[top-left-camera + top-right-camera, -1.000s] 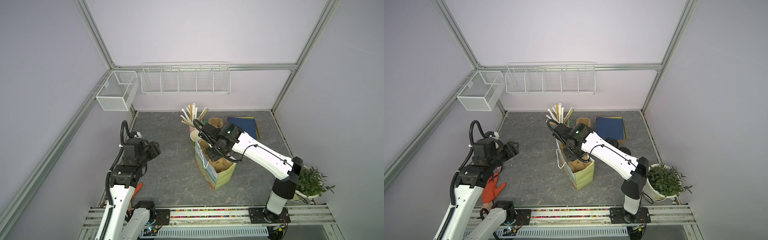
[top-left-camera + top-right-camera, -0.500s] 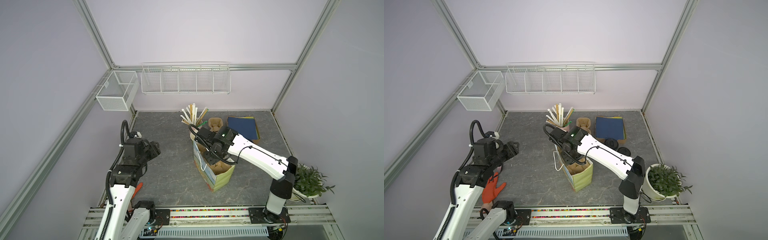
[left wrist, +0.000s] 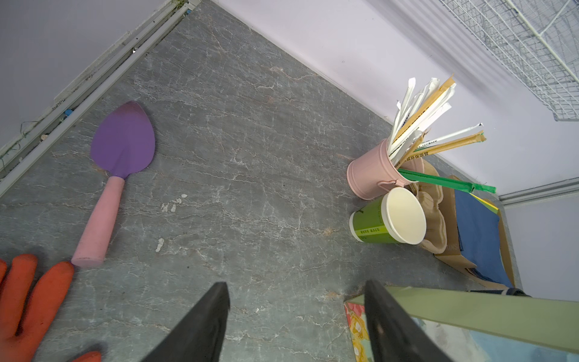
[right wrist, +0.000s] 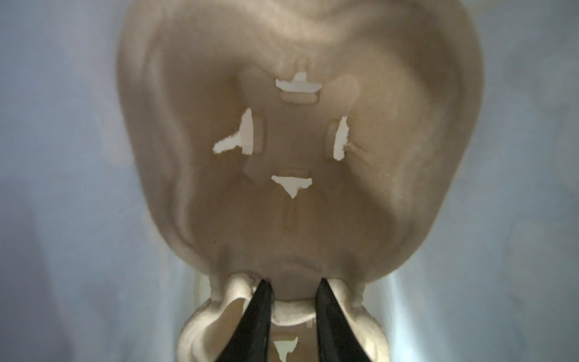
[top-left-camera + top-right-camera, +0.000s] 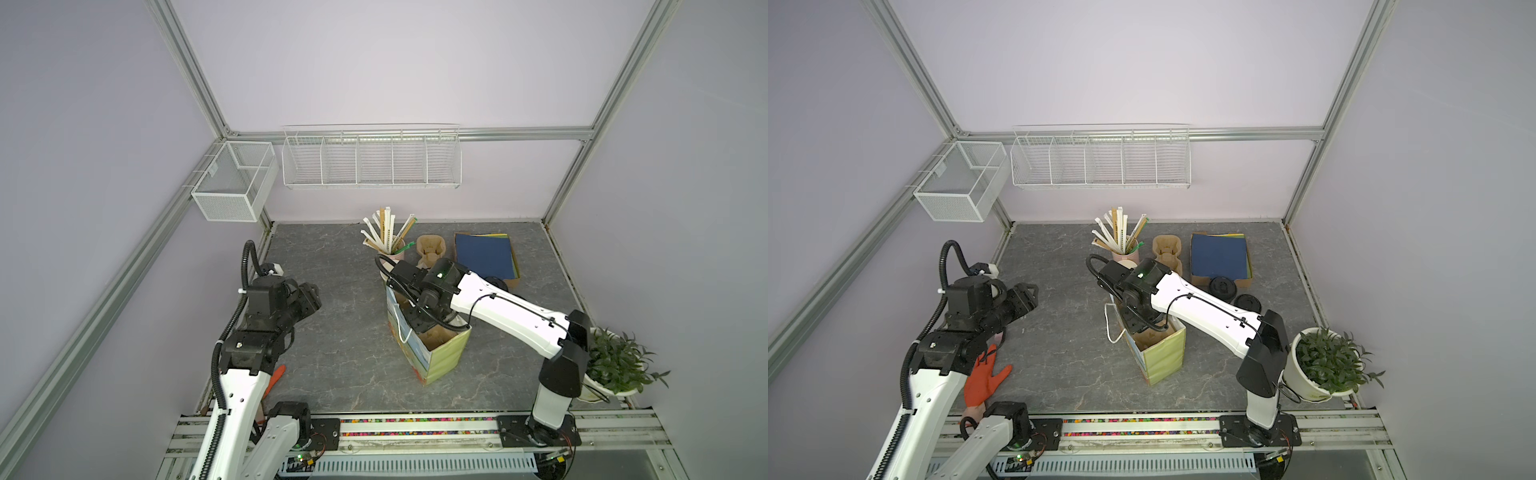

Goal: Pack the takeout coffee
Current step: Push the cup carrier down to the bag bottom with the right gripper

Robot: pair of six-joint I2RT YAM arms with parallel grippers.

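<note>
Two slim black right jaws stand narrowly apart astride the centre ridge of a moulded pulp cup carrier (image 4: 294,219), fibrous and beige, down inside the printed paper bag (image 5: 446,357); whether they pinch it we cannot tell. Left jaws gape, holding nothing, over the veined grey table (image 3: 250,141). The black takeout cup is by the box of blue napkins.

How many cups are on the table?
3: a pink cup full of straws by the back wall, a green paper cup beside it, and a black takeout cup by the box of blue napkins. More may be hidden inside the bag.
</note>
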